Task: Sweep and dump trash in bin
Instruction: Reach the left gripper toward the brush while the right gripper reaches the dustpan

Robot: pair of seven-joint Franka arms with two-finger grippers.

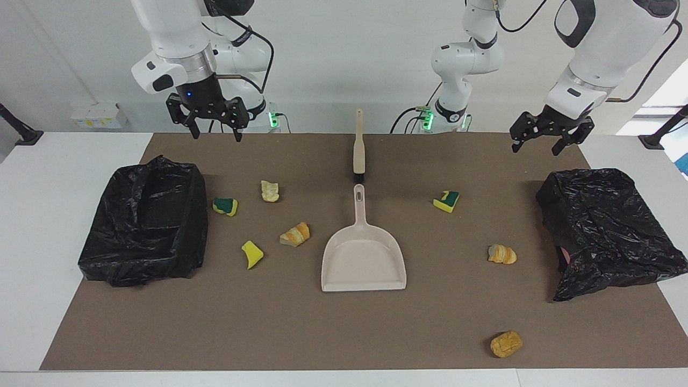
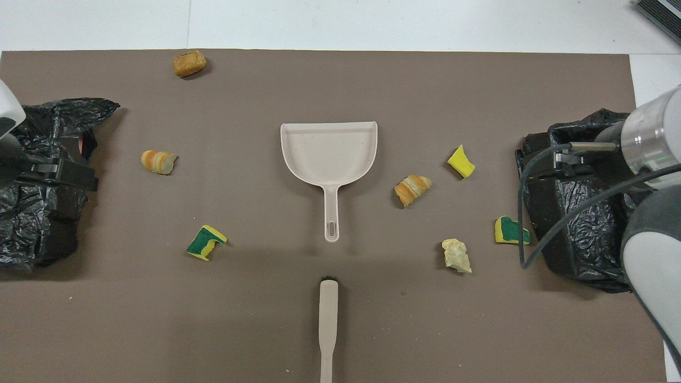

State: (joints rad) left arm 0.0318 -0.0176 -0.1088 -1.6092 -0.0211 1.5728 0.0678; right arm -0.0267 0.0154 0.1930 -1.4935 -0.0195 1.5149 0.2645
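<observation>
Centre frame: brush and dustpan untouched, trash scattered over the mat, none binned. Left gripper and right gripper hover, fingers spread, holding nothing.

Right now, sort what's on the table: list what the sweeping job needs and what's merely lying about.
Job:
- seven scraps, e.g. yellow sponge bit, striped bread chunk, brown bread lump
- brush
- dustpan
- open black-lined bin

Lying about:
- crumpled black bag at the left arm's end
- brown mat
</observation>
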